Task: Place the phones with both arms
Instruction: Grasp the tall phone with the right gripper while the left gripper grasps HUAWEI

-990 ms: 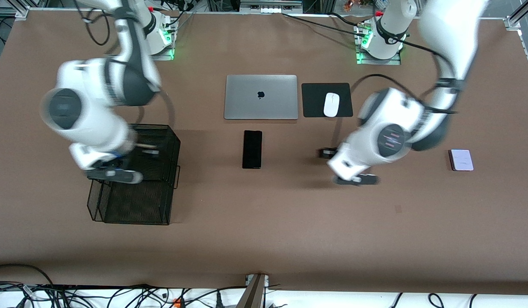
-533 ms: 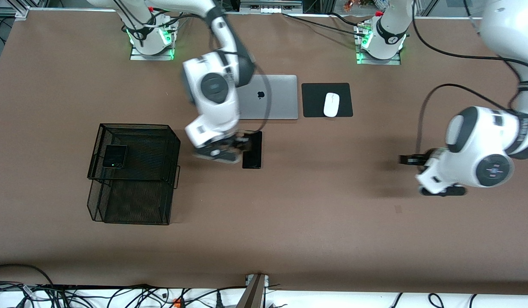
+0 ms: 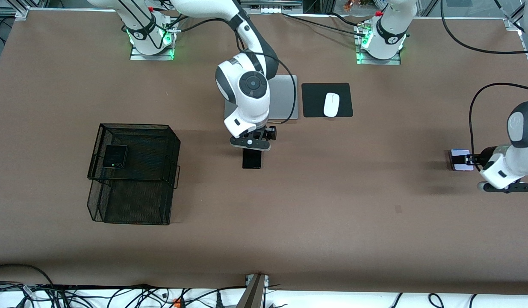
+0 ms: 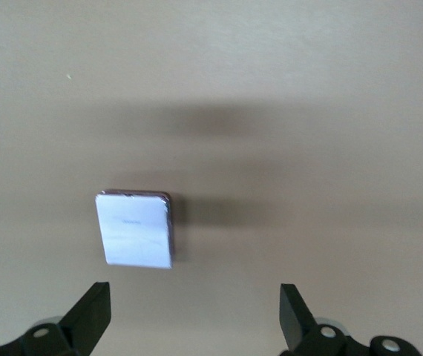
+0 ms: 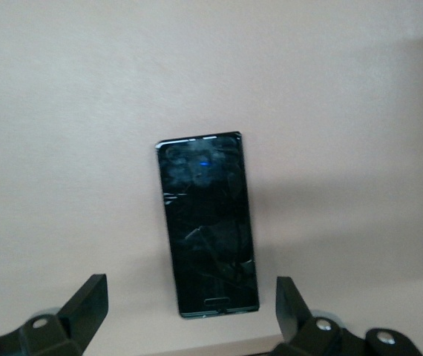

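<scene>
Right gripper (image 3: pixel 252 144) over the long slim black phone (image 3: pixel 252 160), fingers (image 5: pixel 85 304) spread wide, nothing between them; phone flat on the table (image 3: pixel 289 205), just nearer the front camera than the silver laptop (image 3: pixel 285 98). Left gripper (image 3: pixel 472 160) over the pale lilac phone (image 3: pixel 458 156) at the left arm's end of the table, fingers (image 4: pixel 93 315) spread, gripping nothing; phone flat on the tabletop. Small squarish black phone (image 3: pixel 114 156) on top of the black mesh basket (image 3: pixel 135 201), toward the right arm's end. White mouse (image 3: pixel 331 104) on a black pad (image 3: pixel 315 100) beside the laptop.
</scene>
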Robot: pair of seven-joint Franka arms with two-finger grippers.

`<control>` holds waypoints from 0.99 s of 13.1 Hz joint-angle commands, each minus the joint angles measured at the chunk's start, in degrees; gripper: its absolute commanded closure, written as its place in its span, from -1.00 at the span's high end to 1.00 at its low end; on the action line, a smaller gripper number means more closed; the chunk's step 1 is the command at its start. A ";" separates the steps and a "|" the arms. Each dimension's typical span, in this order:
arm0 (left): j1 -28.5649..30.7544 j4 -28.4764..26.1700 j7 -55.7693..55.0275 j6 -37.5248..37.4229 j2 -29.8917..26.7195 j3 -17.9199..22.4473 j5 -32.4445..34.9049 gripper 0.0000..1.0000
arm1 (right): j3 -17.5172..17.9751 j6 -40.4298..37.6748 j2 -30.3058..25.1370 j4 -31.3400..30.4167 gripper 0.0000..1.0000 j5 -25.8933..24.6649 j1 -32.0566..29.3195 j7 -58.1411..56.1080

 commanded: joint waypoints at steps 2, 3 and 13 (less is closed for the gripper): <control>7.02 -14.68 5.59 16.64 -5.29 -0.94 1.12 1.00 | 0.86 3.74 1.82 -2.05 1.00 0.97 -0.27 -0.32; 8.95 -16.97 8.22 21.12 -5.12 -0.94 1.12 1.00 | 0.95 5.67 2.26 -3.28 1.00 0.97 -0.27 -0.32; 16.61 -21.92 17.39 39.70 3.41 -0.67 1.03 1.00 | 3.59 16.14 5.78 -6.54 0.98 1.49 -0.35 -0.24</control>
